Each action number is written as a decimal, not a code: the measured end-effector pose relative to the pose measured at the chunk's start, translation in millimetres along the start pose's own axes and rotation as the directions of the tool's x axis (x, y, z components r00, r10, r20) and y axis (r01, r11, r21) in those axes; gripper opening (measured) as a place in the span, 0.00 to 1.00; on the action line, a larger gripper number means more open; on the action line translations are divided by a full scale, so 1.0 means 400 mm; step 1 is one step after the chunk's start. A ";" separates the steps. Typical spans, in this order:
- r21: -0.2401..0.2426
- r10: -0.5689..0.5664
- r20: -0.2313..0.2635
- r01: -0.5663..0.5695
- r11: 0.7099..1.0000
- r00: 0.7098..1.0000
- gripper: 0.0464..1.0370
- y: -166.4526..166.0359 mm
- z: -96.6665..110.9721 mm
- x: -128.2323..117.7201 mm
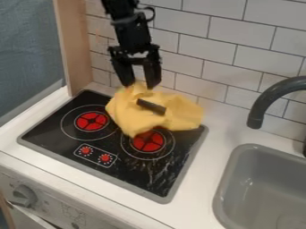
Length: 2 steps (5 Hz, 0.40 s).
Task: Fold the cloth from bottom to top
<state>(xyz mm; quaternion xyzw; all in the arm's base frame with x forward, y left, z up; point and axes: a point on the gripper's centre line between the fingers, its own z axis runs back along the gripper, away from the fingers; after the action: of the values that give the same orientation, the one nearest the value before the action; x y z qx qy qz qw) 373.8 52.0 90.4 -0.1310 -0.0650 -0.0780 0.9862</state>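
The black gripper (140, 86) hangs down over the rear of the toy stove, with its two fingers spread apart at the upper edge of the yellow cloth (179, 114). A small peak of the cloth shows between and just below the fingertips. The cloth lies bunched and creased across the back right of the stove, covering part of the rear area and the upper edge of the right burner. A short dark strip (151, 106) shows at the middle of the cloth; whether it lies on top or in a fold I cannot tell.
Under the cloth is the black stove top (152, 176) with red burners and a grey rim. To the right stand a grey sink (263, 197) and a dark curved faucet (270, 95). A white tiled wall (239, 40) rises behind, and a wooden post (74, 49) stands at the left.
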 end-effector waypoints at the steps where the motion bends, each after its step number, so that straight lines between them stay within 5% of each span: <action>1: 0.001 -0.002 0.027 0.002 1.000 1.000 0.96 0.003 0.034 -0.002; 2: 0.013 0.002 0.019 -0.003 1.000 1.000 0.96 0.017 0.048 -0.014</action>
<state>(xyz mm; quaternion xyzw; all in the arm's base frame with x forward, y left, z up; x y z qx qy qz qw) 367.6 64.3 106.2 -0.1252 -0.0749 -0.0751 0.9864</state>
